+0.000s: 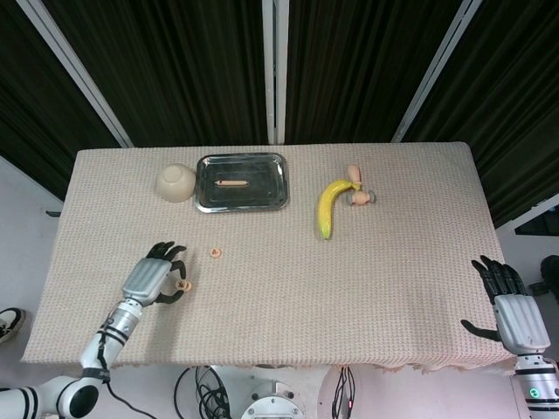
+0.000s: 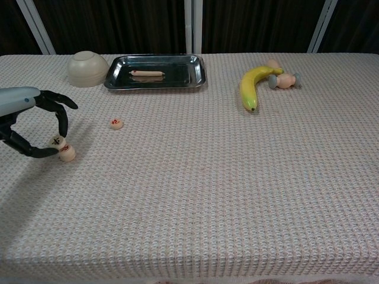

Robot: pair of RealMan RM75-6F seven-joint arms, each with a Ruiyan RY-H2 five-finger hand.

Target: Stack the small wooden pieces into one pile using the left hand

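Your left hand (image 2: 29,121) hangs low over the near left part of the beige woven tablecloth (image 2: 195,189), its dark fingers (image 2: 61,118) curled in a hoop. Between a fingertip and the thumb it pinches a small round wooden piece with a dark mark on top (image 2: 56,141). That piece sits just beside and slightly above a second small round wooden piece with a red mark (image 2: 67,154), which lies on the cloth; from the chest view the two touch or nearly touch, and you cannot tell whether the held one rests on the other. In the head view the pair shows only as a pale spot at your fingertips (image 1: 183,285).

A third small wooden disc with red marking (image 2: 116,123) lies alone on the cloth, further in from the left edge and nearer the far side, well apart from the two at your hand.

Your right hand (image 1: 508,301) sits off the near right corner of the table, fingers spread and holding nothing.

Along the far edge, a cream upturned bowl (image 2: 87,68) stands to the left of a shiny rectangular metal tray (image 2: 192,74) with a thin pinkish stick (image 2: 147,73) lying in it. Toward the far right, a yellow banana (image 2: 253,84) lies next to a small peach-coloured toy with grey ends (image 2: 284,79), the two touching.
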